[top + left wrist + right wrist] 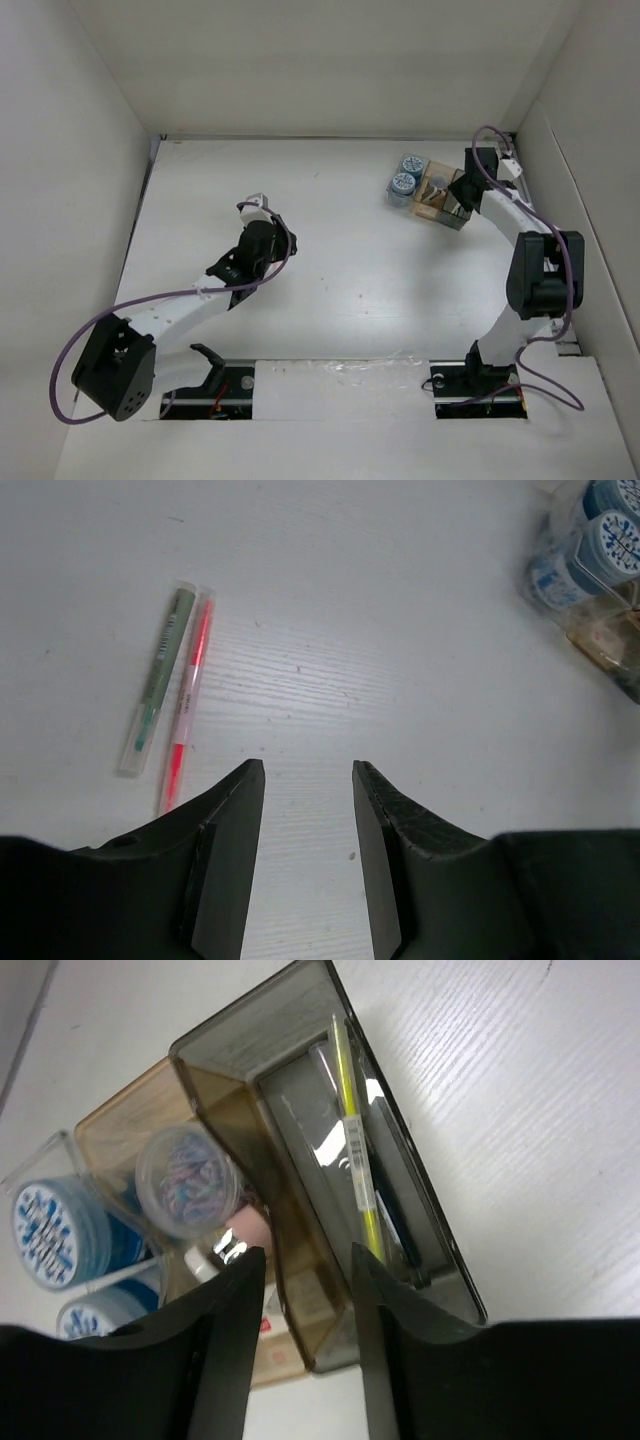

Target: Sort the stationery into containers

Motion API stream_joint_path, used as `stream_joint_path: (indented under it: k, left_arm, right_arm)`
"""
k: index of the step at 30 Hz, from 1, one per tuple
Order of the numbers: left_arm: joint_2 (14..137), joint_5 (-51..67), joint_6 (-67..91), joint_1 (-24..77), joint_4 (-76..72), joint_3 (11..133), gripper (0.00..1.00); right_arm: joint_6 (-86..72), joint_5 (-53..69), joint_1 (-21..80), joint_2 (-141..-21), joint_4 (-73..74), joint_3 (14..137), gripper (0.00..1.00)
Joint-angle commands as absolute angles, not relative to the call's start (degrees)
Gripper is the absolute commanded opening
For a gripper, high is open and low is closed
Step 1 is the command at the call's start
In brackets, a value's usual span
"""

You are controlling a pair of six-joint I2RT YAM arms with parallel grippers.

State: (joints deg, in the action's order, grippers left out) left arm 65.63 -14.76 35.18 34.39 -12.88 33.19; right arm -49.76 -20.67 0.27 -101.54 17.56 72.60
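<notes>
Thin yellow pen (355, 1140) (labelled midway) leans inside smoky grey box (225, 1100).

High rear overhead of the table (350, 290); two close wrist views; containers (432, 190) common to all

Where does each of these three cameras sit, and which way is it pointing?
Top: above and behind, looking down at the table; both arms show.
Left wrist: on the left hand, facing two pens on the table; its fingers show.
Right wrist: on the right hand, looking into the dark box; its fingers show.
Shared: the blue cylinders appear in all.
</notes>
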Motion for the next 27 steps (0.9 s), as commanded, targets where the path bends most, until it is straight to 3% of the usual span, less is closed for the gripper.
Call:
stream_joint_path:
  k: [1, 3, 4, 6, 14, 17, 21, 27]
  left_arm:
    - [67.6, -18.3, 35.0, 34.4, -10.9, 36.6, 0.37]
    - [69.2, -18.9, 35.0, 34.4, -10.2, 38.0, 0.35]
    - [71.2, -19.4, 35.0, 34.4, -9.6, 38.1, 0.33]
    - [73.6, -20.0, 35.0, 34.4, -8.8, 39.5, 0.31]
    - [83.5, -23.6, 35.0, 34.4, -4.0, 44.6, 0.25]
    - [85.8, -24.1, 35.6, 34.4, -3.4, 45.2, 0.25]
    - [87.5, -24.8, 36.7, 34.4, -1.4, 46.4, 0.36]
    - [88.7, -25.9, 37.3, 34.4, -0.7, 45.9, 0.36]
  right_arm:
    - [-50.8, -18.4, 1.7, -93.4, 14.0, 70.9, 0.43]
    - [-50.8, -17.1, 4.5, -89.2, 12.1, 68.4, 0.32]
    - [-50.3, -16.1, 5.4, -87.9, 10.8, 67.2, 0.15]
    - [-49.7, -9.2, 8.3, -85.2, 7.1, 64.1, 0.0]
    - [-48.0, -8.2, 18.1, -83.3, 6.0, 59.5, 0.0]
    - [-48.0, -8.2, 19.6, -82.8, 5.4, 57.9, 0.08]
    - [-48.0, -7.6, 21.4, -82.8, 5.4, 57.4, 0.32]
    - [-48.0, -6.3, 22.5, -82.2, 4.9, 56.9, 0.34]
